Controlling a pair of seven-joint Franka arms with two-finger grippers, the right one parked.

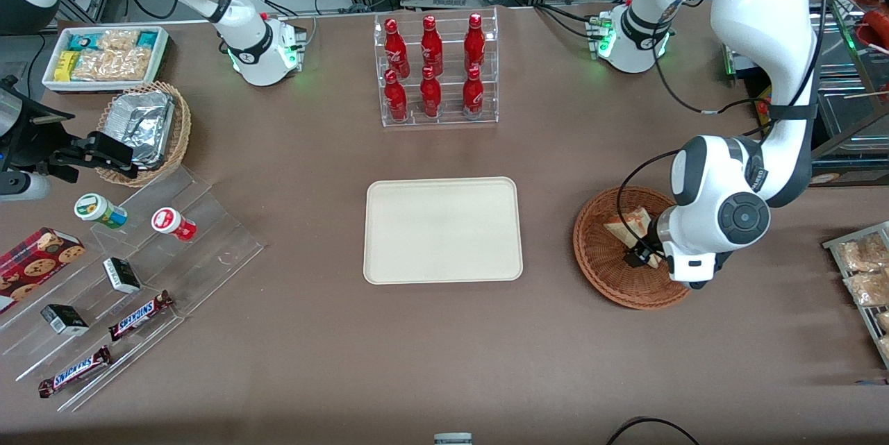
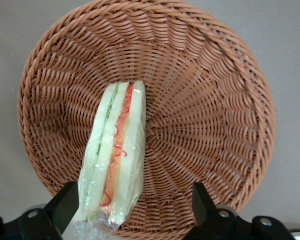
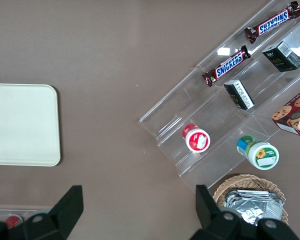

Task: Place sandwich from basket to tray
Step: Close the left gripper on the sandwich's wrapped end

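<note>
Pincer low over the basket, fingers spread wide, one above the wrapped sandwich standing on edge inside, the other well apart with bare wicker between; grip apparently not closed on it. Sandwich lying toward the basket's middle, woven rim rising all around, bare brown table between basket and tray. Rack of red bottles farther from the front camera than the tray, well apart; acrylic steps with snack bars toward the parked arm's end.
</note>
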